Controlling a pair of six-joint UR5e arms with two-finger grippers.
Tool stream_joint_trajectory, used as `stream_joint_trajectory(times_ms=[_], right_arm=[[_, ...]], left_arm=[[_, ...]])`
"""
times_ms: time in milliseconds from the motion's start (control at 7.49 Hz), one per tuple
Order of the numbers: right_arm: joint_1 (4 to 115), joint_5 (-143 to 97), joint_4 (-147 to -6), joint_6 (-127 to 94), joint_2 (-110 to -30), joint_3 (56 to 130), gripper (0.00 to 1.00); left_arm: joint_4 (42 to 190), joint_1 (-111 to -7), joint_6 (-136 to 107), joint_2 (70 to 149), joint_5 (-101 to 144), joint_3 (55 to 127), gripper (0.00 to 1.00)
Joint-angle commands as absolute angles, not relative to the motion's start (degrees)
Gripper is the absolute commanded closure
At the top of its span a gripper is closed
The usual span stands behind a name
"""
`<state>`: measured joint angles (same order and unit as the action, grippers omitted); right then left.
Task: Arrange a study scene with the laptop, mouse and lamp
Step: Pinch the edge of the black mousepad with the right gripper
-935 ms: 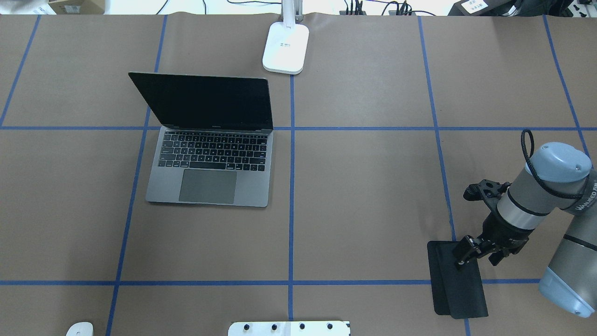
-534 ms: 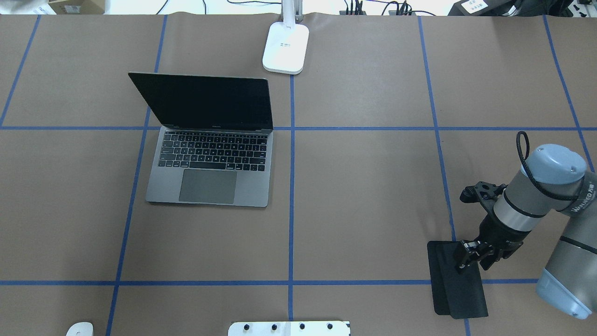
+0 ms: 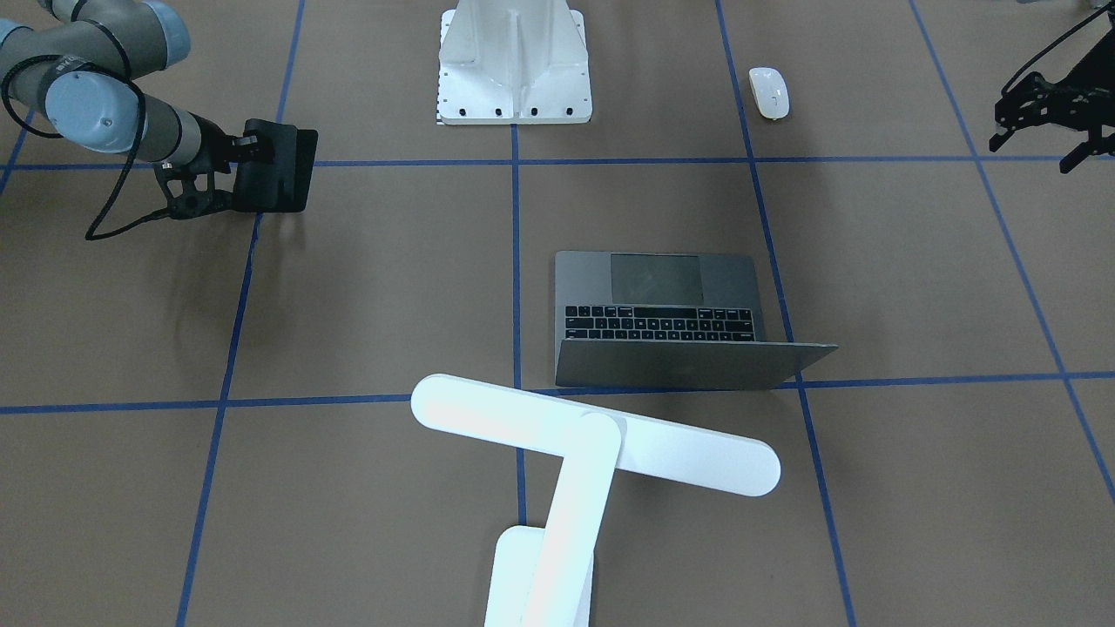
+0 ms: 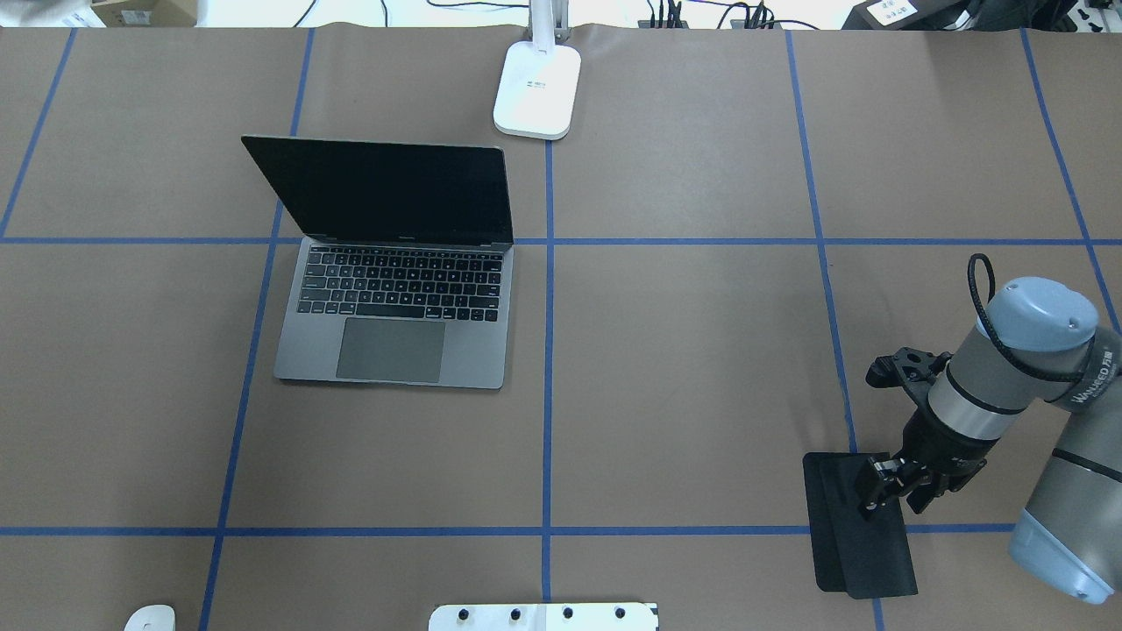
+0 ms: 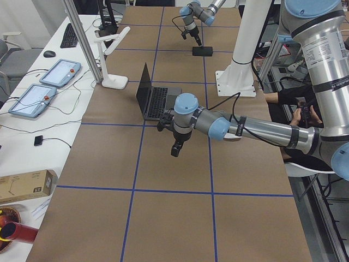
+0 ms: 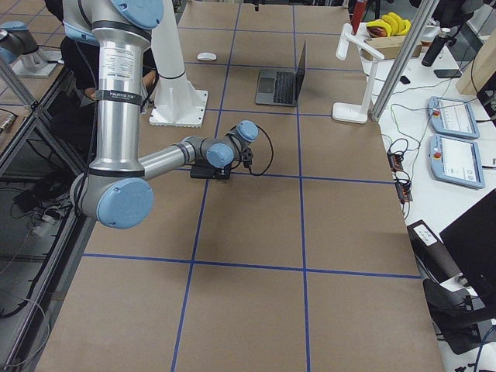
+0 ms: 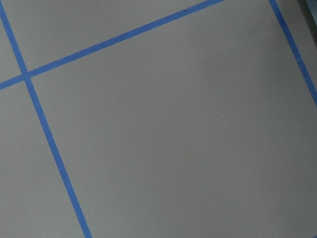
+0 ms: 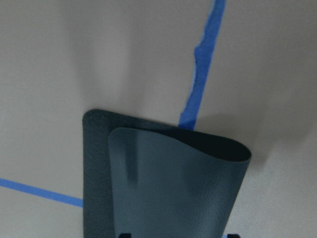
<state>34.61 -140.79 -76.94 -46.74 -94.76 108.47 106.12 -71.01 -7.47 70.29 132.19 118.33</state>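
The brown paper-covered table (image 4: 684,377), gridded with blue tape lines (image 4: 548,350), carries a black mouse pad (image 4: 863,548), folded over itself, directly under the right gripper (image 4: 892,498). Well to that gripper's left stand the open laptop (image 4: 390,350) and, farther forward, the lamp (image 4: 536,92). The mouse (image 4: 151,619) and a white bolted pedestal (image 4: 543,617) lie left of it at the near edge.

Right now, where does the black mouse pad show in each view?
Front-facing: mouse pad upper left.
Overhead: lower right.
Exterior left: top centre, far end.
Exterior right: left of centre, at the near arm's tip.
Left wrist: not in it.
Right wrist: lower centre, folded over.
Shared landmark: the white pedestal, in all four exterior views.
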Motion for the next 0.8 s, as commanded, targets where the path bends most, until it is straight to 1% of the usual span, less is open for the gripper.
stream_joint_trajectory(times_ms=[0,134,267,401,534,668], right_arm=[[33.93,-140.80,-76.99,-46.67,-94.75,107.50,0.29],[33.58,-140.80,-76.99,-46.67,-94.66,107.40,0.43],[33.40,-140.80,-76.99,-46.67,-94.75,107.32,0.43],[33.22,-140.80,-76.99,-46.67,-94.75,107.40,0.54],[33.66,-140.80,-76.99,-46.67,-94.75,107.49,0.72],[34.01,-141.15,-76.99,-46.58,-94.75,107.66,0.74]], left_arm=[[106.44,-71.02,-7.47,70.05,132.19,118.30,0.00],[106.52,-71.02,-7.47,70.05,132.19,118.30,0.00],[106.52,-71.02,-7.47,70.05,132.19,118.30,0.00],[106.78,-71.02,-7.47,69.96,132.19,118.30,0.00],[107.05,-71.02,-7.47,69.70,132.19,118.30,0.00],[107.57,-71.02,-7.47,69.35,132.19,118.30,0.00]])
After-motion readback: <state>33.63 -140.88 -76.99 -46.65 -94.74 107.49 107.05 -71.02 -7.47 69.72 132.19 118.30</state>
